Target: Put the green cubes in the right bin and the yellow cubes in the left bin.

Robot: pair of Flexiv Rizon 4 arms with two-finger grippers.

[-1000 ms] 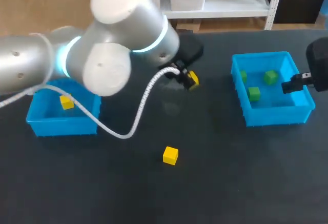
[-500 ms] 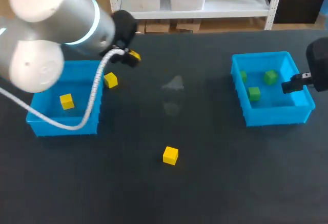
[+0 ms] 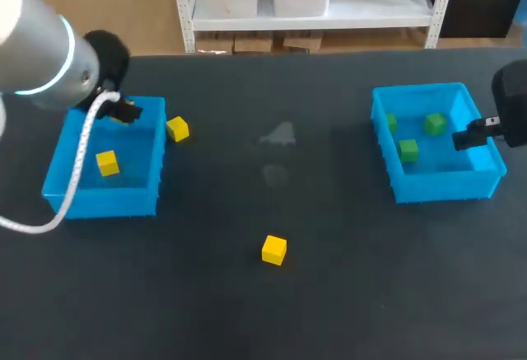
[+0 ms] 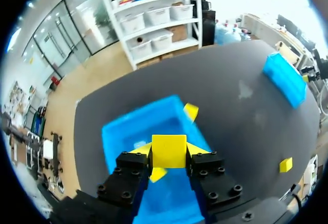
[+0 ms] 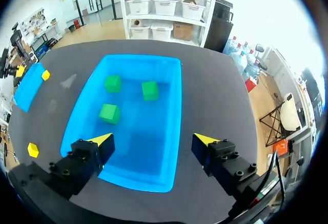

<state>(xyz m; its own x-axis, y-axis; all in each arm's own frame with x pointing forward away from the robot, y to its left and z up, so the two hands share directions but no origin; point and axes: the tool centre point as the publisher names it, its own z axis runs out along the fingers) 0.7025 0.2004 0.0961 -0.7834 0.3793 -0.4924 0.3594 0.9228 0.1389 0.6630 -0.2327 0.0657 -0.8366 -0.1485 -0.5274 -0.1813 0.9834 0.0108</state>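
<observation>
Tool of left arm (image 4: 169,153) clamps small yellow cube (image 4: 169,149) | blue plastic left bin (image 4: 119,134) lies straight under it | right tool (image 5: 155,141) apart

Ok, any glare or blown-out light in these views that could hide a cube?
Head view: only a pale sheen on the middle of the table, no cube under it. Left wrist view: white glare sits beyond the table; the held yellow cube in the left gripper is evenly lit. Right wrist view: glare likewise off the table; the green cubes in the right bin read clearly.
</observation>
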